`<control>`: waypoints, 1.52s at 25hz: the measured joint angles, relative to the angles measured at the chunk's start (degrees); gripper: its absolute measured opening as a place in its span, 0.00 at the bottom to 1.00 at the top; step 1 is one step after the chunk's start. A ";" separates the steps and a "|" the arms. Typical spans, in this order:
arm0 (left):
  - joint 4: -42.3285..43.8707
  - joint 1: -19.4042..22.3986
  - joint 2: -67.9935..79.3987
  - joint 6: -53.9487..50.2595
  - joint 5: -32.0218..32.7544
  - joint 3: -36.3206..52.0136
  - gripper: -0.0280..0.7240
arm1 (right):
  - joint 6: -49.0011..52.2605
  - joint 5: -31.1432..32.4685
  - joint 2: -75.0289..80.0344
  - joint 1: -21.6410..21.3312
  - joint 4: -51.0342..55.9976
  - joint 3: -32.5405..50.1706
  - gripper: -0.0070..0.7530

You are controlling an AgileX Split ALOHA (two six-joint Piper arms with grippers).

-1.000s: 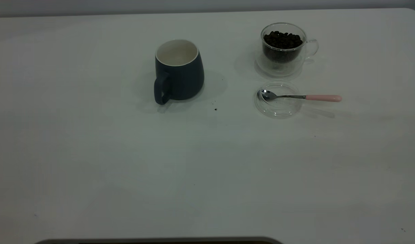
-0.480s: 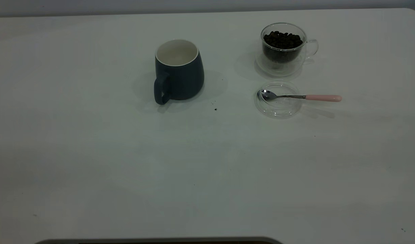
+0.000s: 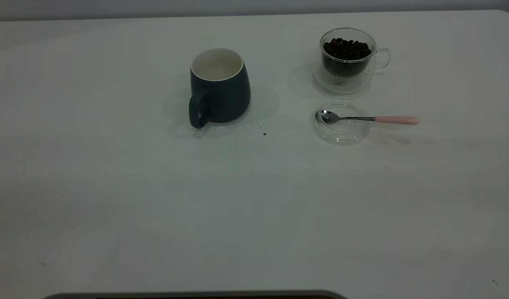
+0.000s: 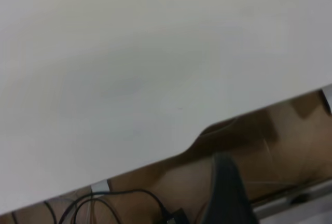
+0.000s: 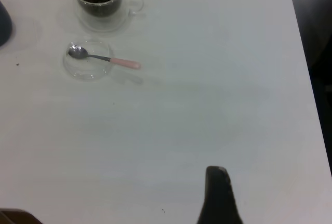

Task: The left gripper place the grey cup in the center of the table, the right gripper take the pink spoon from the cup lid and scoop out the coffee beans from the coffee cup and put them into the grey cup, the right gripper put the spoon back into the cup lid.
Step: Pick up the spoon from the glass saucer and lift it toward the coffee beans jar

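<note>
The grey cup (image 3: 220,89) stands upright near the table's (image 3: 113,187) middle, handle toward the front; its white inside looks empty. To its right the coffee cup (image 3: 348,58) holds coffee beans (image 3: 346,47). In front of it lies the cup lid (image 3: 341,122) with the pink spoon (image 3: 368,118) across it, bowl inside, handle pointing right. Neither gripper shows in the exterior view. The right gripper (image 5: 218,195) hovers over bare table far from the spoon (image 5: 104,58) and coffee cup (image 5: 98,1). The left gripper (image 4: 224,193) hangs beyond the table's edge.
A few dark specks (image 3: 264,133) lie on the table just right of the grey cup. The left wrist view shows the table's edge (image 4: 155,156) with brown floor and black cables (image 4: 129,198) below. The table's right edge (image 5: 306,79) is near the right arm.
</note>
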 joint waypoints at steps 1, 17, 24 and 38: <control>0.00 2.19 -0.15 0.00 0.00 0.00 0.79 | 0.00 0.00 0.00 0.00 0.00 0.00 0.77; 0.00 13.94 -13.03 0.00 0.31 0.00 0.79 | 0.00 0.00 0.00 0.00 0.00 0.00 0.77; 0.00 13.94 -13.03 0.00 0.40 0.00 0.79 | 0.00 0.00 0.00 0.00 0.00 0.00 0.77; -0.96 13.94 -13.03 -0.29 0.45 0.00 0.79 | 0.00 0.00 0.00 0.00 0.00 0.00 0.77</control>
